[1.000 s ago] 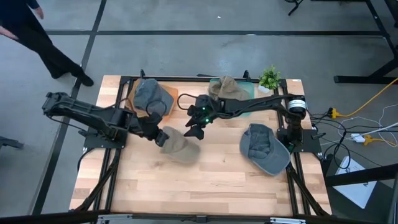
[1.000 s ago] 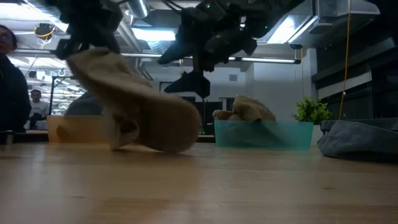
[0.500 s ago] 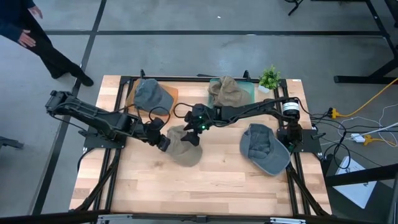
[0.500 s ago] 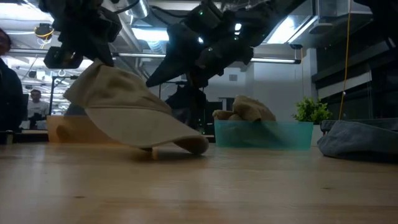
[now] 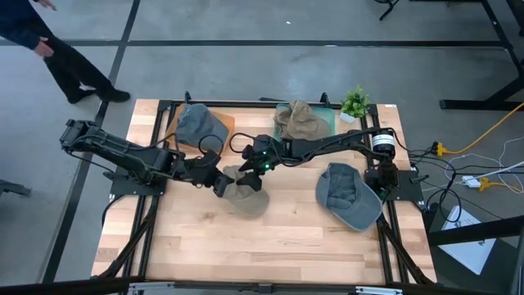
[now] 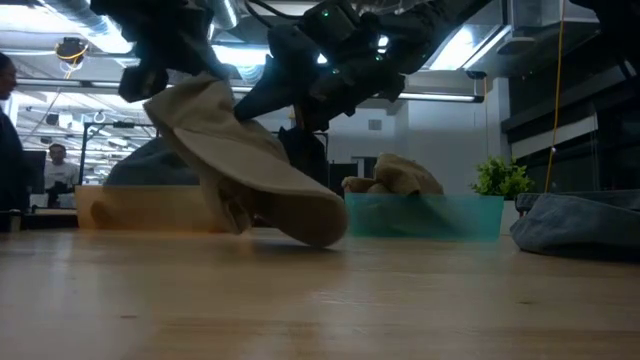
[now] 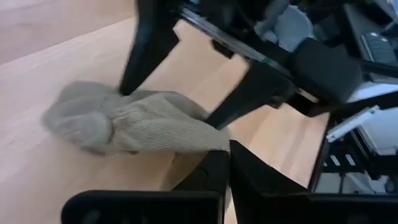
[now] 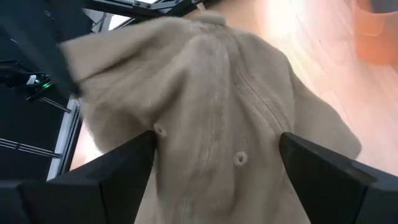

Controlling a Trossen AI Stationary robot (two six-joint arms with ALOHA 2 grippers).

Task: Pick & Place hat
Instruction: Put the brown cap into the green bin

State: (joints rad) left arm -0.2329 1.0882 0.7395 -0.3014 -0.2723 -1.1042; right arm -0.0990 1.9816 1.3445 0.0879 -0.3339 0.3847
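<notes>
- A light wooden plank counter (image 5: 270, 238) sits on a dark metal frame.
- A tan cap (image 5: 244, 190) touches the counter near its middle, tilted, one edge down.
- A grey cap (image 5: 348, 197) lies flat at the right side.
- An orange tray (image 5: 221, 124) at the back left holds another grey cap (image 5: 199, 124).
- A teal tray (image 5: 326, 120) at the back right holds a tan cap.
- A small green plant (image 5: 354, 102) stands in the back right corner.

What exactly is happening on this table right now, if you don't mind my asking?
Both arms are working on a tan cap at the middle of the table. The left gripper is shut on one edge, holding it tilted with its lower edge on the wood. The right gripper is open, its fingers straddling the crown.
</notes>
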